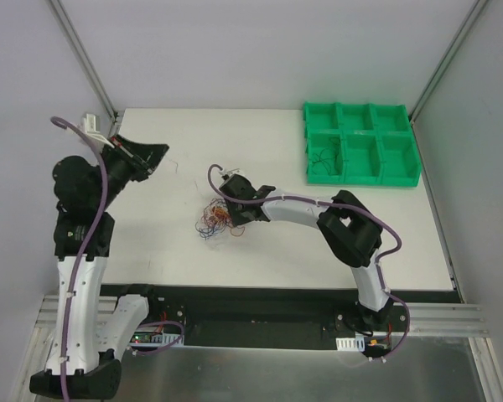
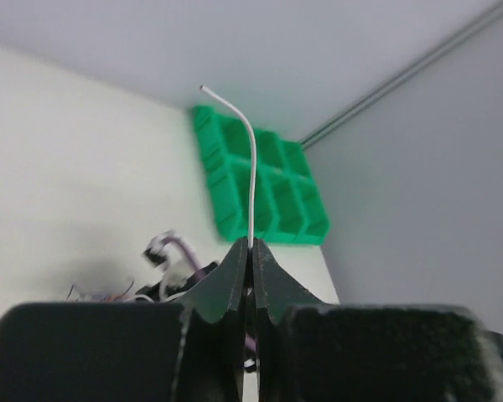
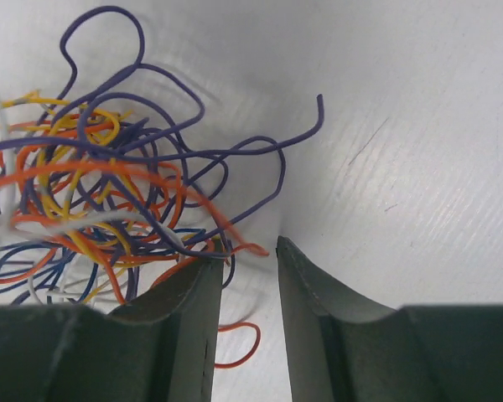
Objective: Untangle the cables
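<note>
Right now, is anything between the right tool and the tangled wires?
Nothing visible. The right tool sits at the edge of the cables, jaws partly open, strands right beside it.

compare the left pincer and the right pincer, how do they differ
The left pincer is shut on a single white wire that sticks up from its tip; the right pincer is open, with a clear gap between its jaws. The left pincer is off at the left side of the table, apart from the knot; the right pincer is down right beside the knot. Both are dark and two-fingered.
</note>
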Controlling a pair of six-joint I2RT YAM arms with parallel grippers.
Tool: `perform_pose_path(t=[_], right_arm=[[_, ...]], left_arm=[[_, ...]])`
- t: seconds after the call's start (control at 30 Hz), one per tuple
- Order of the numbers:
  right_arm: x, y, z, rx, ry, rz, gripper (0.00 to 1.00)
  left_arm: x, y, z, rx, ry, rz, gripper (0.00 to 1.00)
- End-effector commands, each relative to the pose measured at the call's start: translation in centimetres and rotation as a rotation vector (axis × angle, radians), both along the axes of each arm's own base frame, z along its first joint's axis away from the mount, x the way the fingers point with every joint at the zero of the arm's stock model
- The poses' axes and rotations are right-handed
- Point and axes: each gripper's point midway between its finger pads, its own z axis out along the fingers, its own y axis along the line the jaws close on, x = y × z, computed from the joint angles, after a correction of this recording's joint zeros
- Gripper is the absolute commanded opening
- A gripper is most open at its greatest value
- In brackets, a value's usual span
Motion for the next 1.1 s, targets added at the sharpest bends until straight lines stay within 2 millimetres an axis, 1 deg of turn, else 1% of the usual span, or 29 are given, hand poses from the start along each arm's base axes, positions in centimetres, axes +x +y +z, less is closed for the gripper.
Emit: perform_pose_path(t=[0.0,0.1,0.17,0.23,0.37,0.4,0.47,0.57,0.6,0.7,0.8,0.87,0.9,0.97,1.0,1.03,1.07], right_arm=[[0.6,-0.7,-1.0,-0.012,0.046,-0.079,0.34],[0.6,-0.9,-1.2,-0.009,0.047,-0.083,0.34],[0.7,-1.0,-1.1,-0.004,0.044,-0.082,0.34],[0.7,-1.0,-0.6,0.009,0.040,-0.072,0.34],[1.4,-1.0,1.4,0.047,-0.013,-0.064,0.35],[1.5,-0.9,1.7,0.055,-0.019,-0.059,0.35],[1.7,-0.8,1.9,0.058,-0.026,-0.052,0.35],[1.7,-0.6,1.4,0.052,-0.007,-0.047,0.36],[1.6,-0.6,1.2,0.051,-0.001,-0.046,0.36],[1.6,-0.7,1.6,0.057,0.004,-0.055,0.36],[1.5,-0.5,3.1,0.084,0.000,-0.038,0.39],[1.1,-0.7,5.0,0.102,0.009,-0.002,0.43],[1.0,-1.0,6.6,0.110,-0.008,0.014,0.46],[0.5,-2.0,9.6,0.124,-0.064,0.065,0.56],[0.3,-2.4,11.8,0.144,-0.113,0.100,0.62],[0.1,-2.8,12.3,0.135,-0.132,0.135,0.69],[-0.4,-3.2,13.5,0.138,-0.162,0.189,0.72]], left_arm=[[-4.2,-2.1,11.3,0.109,-0.297,-0.158,0.00],[-6.4,-2.8,17.4,0.126,-0.433,-0.208,0.00],[-7.5,-2.9,20.7,0.132,-0.507,-0.206,0.00],[-8.2,-2.9,23.2,0.123,-0.557,-0.200,0.00],[-8.7,-3.1,26.6,0.051,-0.579,-0.212,0.00],[-9.0,-3.1,27.8,0.049,-0.606,-0.214,0.00],[-10.2,-3.2,30.5,0.037,-0.668,-0.219,0.00],[-12.4,-3.2,34.6,0.010,-0.770,-0.222,0.00],[-13.4,-3.2,35.9,-0.004,-0.806,-0.229,0.00],[-14.0,-3.0,37.7,-0.064,-0.857,-0.224,0.00],[-12.9,-2.3,37.8,-0.090,-0.859,-0.178,0.00],[-12.1,-2.5,37.5,-0.092,-0.843,-0.189,0.00],[-11.6,-2.6,37.2,-0.095,-0.825,-0.203,0.00],[-10.8,-3.0,36.6,-0.107,-0.791,-0.228,0.00],[-10.1,-3.0,36.2,-0.113,-0.769,-0.234,0.00],[-9.8,-3.1,36.0,-0.118,-0.760,-0.240,0.00],[-9.6,-3.1,35.9,-0.119,-0.754,-0.244,0.00]])
